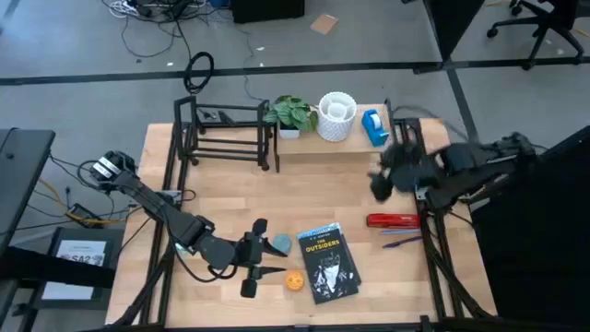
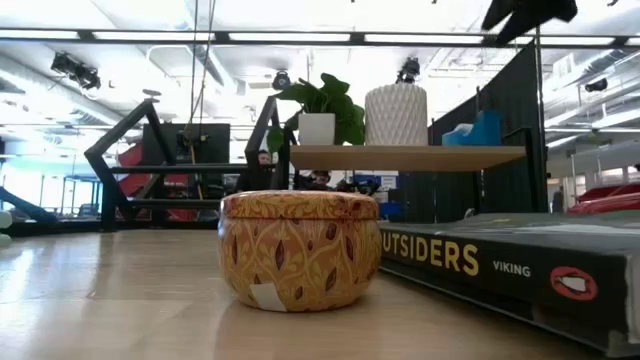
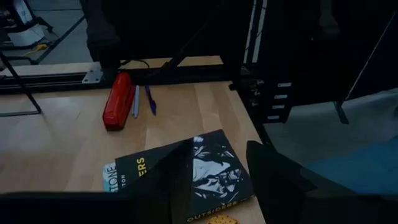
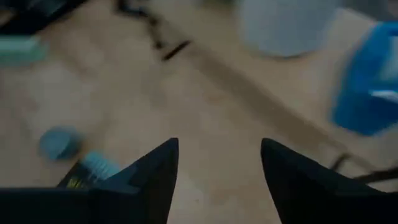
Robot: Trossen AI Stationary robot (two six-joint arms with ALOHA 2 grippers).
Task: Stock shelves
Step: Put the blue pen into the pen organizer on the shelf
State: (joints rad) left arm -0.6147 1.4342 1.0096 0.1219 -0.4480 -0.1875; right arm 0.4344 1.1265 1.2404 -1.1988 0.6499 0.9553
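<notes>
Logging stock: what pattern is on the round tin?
Gold leaf pattern on orange-brown, on the tin; clearest in the low view.

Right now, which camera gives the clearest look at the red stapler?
The left wrist view: the red stapler lies whole and unblocked beside two pens. The high view shows it small; the low and right wrist views miss it.

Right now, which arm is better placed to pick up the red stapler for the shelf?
Probably the right: its open gripper hangs just beyond the red stapler, while the left gripper sits past the book, farther off.
</notes>
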